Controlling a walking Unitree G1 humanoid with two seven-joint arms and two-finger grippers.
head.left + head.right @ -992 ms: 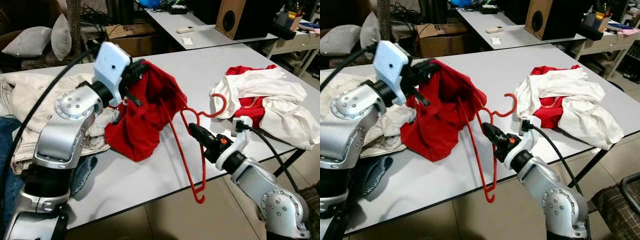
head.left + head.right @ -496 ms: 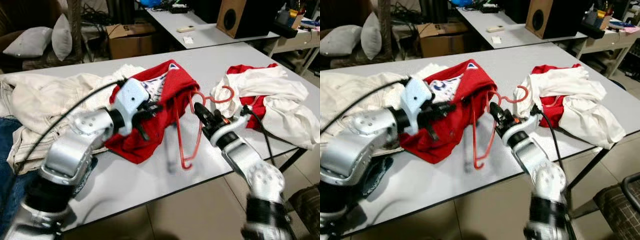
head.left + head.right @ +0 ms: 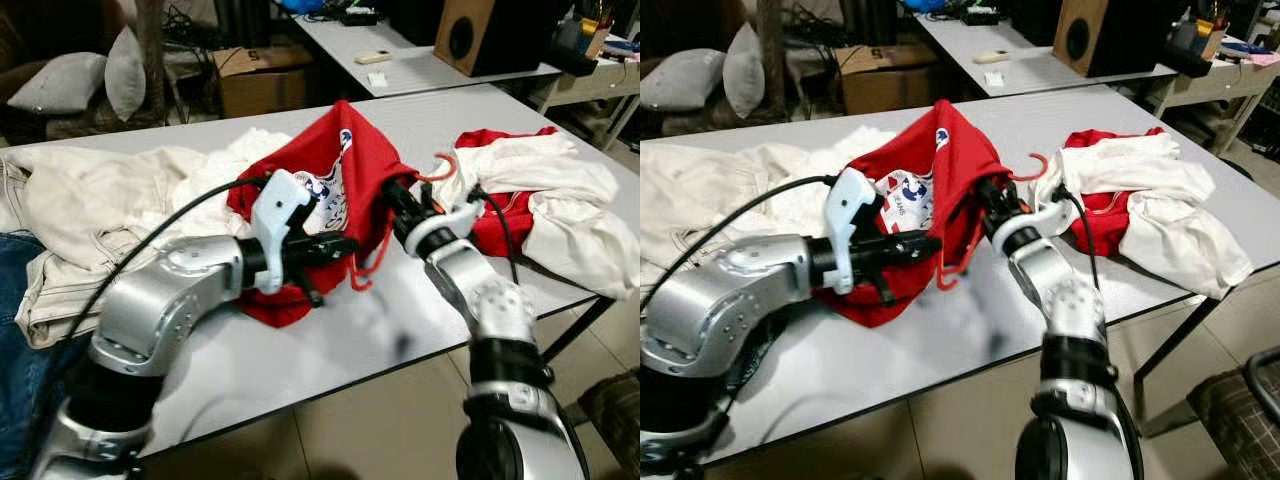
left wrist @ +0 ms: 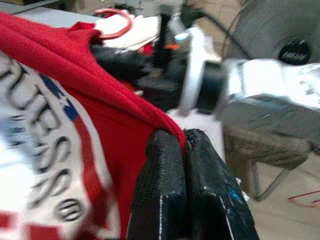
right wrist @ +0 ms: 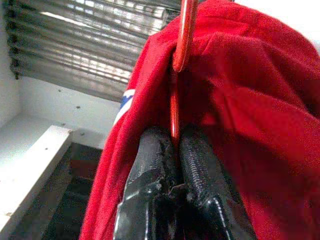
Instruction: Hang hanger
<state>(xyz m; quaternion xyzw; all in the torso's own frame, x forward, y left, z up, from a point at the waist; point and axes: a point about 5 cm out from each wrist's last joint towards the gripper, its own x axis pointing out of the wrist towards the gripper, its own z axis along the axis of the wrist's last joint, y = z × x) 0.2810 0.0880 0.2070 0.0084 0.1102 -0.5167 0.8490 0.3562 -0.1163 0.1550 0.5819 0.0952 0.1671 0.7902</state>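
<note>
A red shirt [image 3: 350, 160] with a white print lies bunched on the white table [image 3: 300, 350]. My left gripper [image 3: 348, 245] is shut on the shirt's hem, and in the left wrist view its fingertips [image 4: 167, 145] pinch the red edge. My right gripper [image 3: 392, 192] reaches into the shirt's opening, shut on the red hanger's wire [image 5: 174, 115]. The hanger's hook [image 3: 443, 166] sticks out behind the right wrist. A curved end [image 3: 366, 272] of the hanger pokes out below the hem. The remainder of the hanger is hidden inside the shirt.
A heap of white and red clothes [image 3: 550, 205] lies on the table's right. Cream garments [image 3: 90, 200] and blue jeans [image 3: 12, 340] cover the left. The table's front edge [image 3: 400, 365] is close. A second table with a speaker [image 3: 480, 35] stands behind.
My right gripper has carried the hanger away from the table's front edge into the shirt. My left gripper has swung right and lower with the hem, so the shirt now covers most of the hanger.
</note>
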